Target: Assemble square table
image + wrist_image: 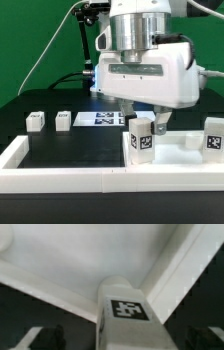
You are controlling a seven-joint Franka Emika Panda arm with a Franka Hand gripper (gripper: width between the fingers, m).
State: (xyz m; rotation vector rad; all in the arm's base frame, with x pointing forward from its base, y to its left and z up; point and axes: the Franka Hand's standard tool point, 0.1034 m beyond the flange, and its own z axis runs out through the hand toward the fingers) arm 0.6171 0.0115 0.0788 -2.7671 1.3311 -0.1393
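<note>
gripper (128, 336) fingertips (47, 336) cut by wrist pic edge; leg (125, 297) end cut too; tag (128, 309) blurry

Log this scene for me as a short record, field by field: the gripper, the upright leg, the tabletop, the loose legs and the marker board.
gripper: open, fingers on either side of the upright leg, gaps showing in the wrist view
upright leg: stands at a corner of the tabletop, tag facing the exterior view
tabletop: white slab, at the exterior view's right
leftmost leg: loose on the black table
second leg: loose beside it, not touching
marker board: flat, behind the gripper
</note>
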